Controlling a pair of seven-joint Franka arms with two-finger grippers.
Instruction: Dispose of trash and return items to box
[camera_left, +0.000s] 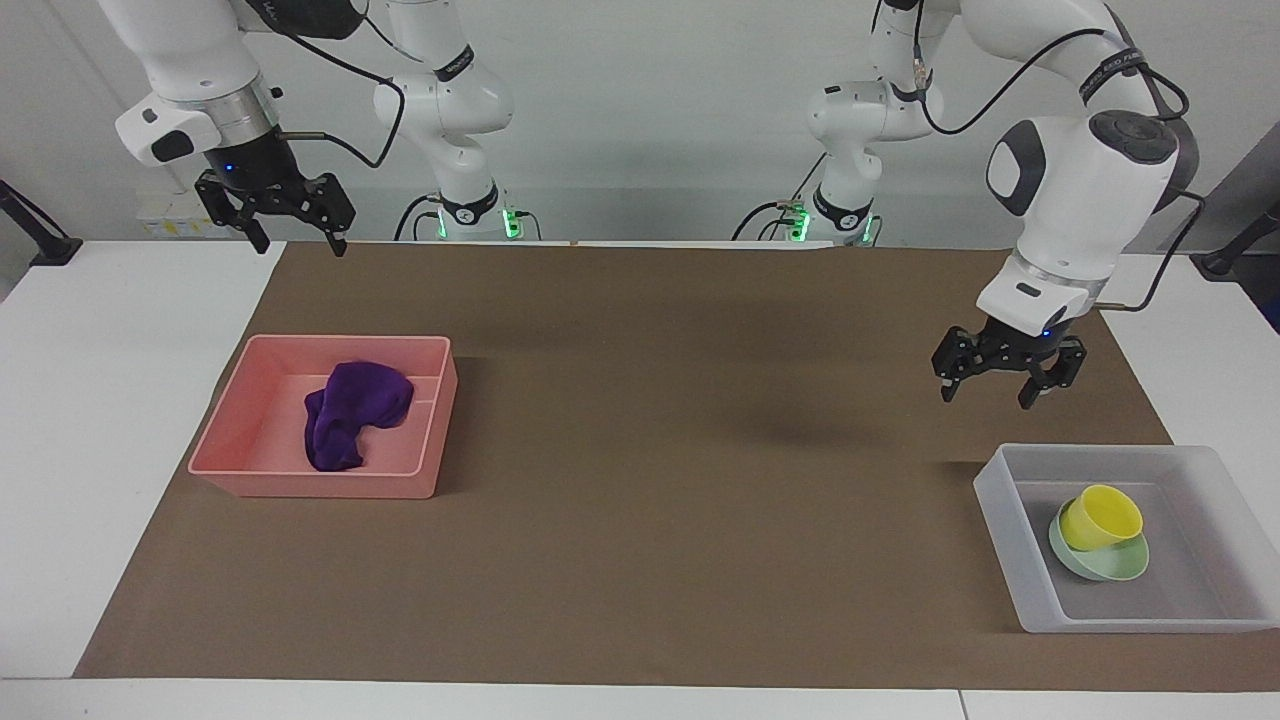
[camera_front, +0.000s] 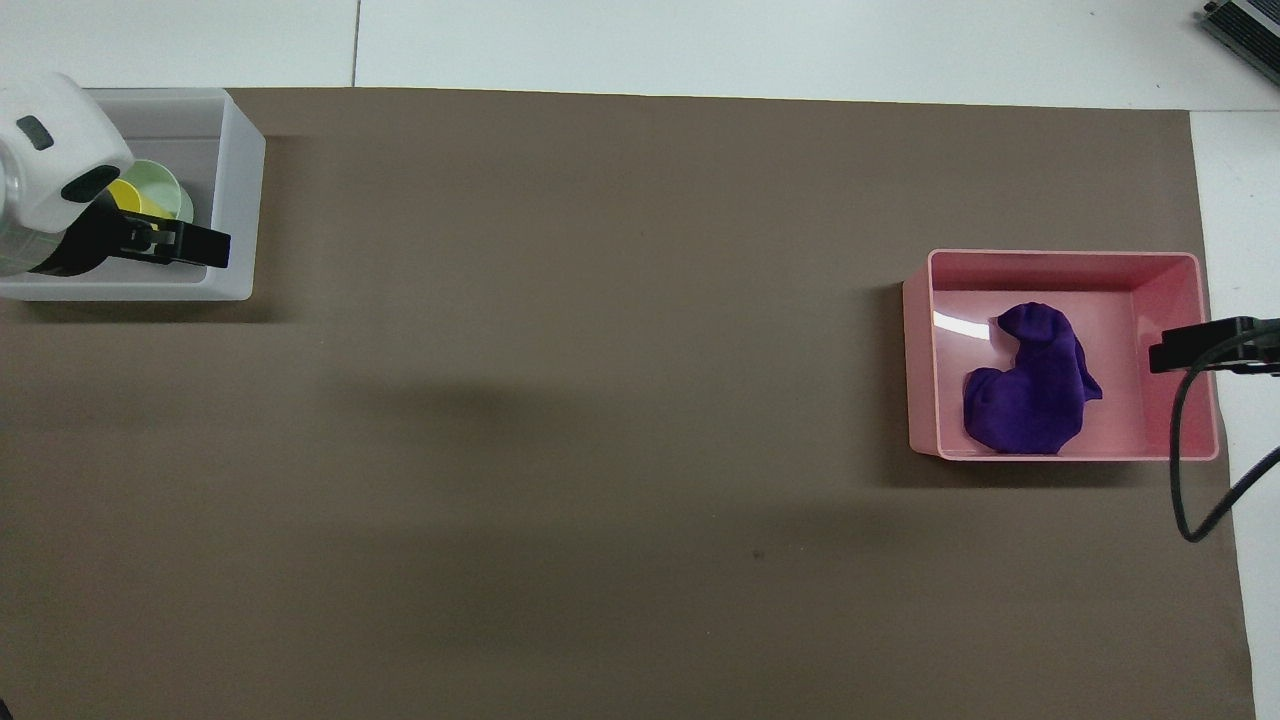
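Yellow cup (camera_left: 1101, 517) tilts in mint-green bowl (camera_left: 1102, 561) inside frosted box (camera_left: 1005, 510)

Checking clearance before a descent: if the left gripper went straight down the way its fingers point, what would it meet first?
Probably the brown mat, beside the translucent box; left gripper hangs open, though depth is unclear.

Yellow cup (camera_left: 1101, 517) in bowl (camera_left: 1100, 561), boxed (camera_left: 1010, 520)

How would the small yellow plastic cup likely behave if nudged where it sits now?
The small yellow plastic cup sits tilted in the shallow mint-green round bowl, so it would probably rock or tip out. It looks thin-walled and empty, so likely light. Being round, it may roll across the translucent white plastic bin.
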